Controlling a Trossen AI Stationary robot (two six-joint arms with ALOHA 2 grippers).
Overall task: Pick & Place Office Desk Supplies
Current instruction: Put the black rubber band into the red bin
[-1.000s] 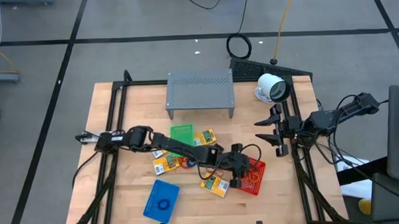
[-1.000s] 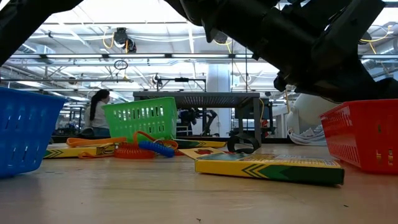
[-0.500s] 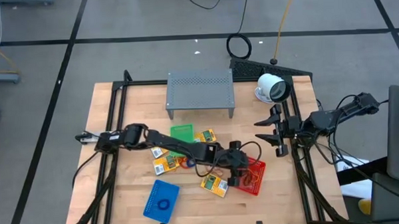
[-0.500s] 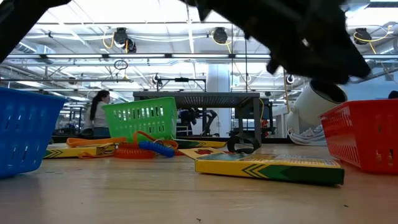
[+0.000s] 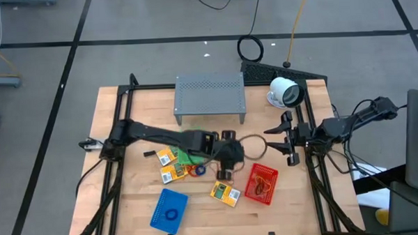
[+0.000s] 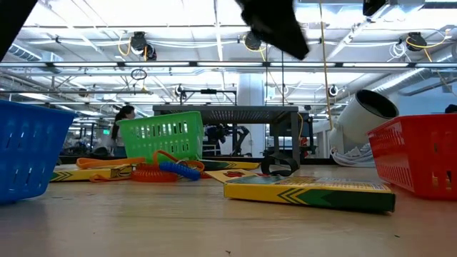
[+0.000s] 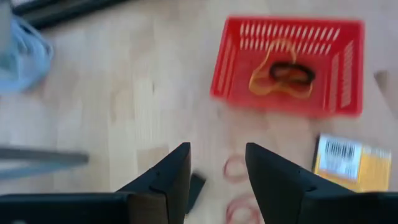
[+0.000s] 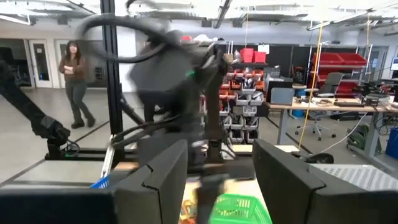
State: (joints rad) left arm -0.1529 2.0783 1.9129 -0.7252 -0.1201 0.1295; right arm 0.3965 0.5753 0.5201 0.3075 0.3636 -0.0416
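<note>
So the left gripper (image 5: 223, 175) hangs beside the red basket (image 5: 261, 183), fingers apart and empty; rubber bands (image 7: 281, 73) sit inside, probably dropped there. Right gripper (image 5: 276, 137) waits, fingers wide

The left arm reaches from the bench's left edge across to its middle, its left end effector (image 5: 223, 174) raised above the surface, pointing down and toward the right edge, its two fingers (image 7: 163, 180) parted with nothing between them. The right arm waits at the right edge, its right end effector (image 5: 288, 138) pointing inward, fingers spread and empty.
</note>
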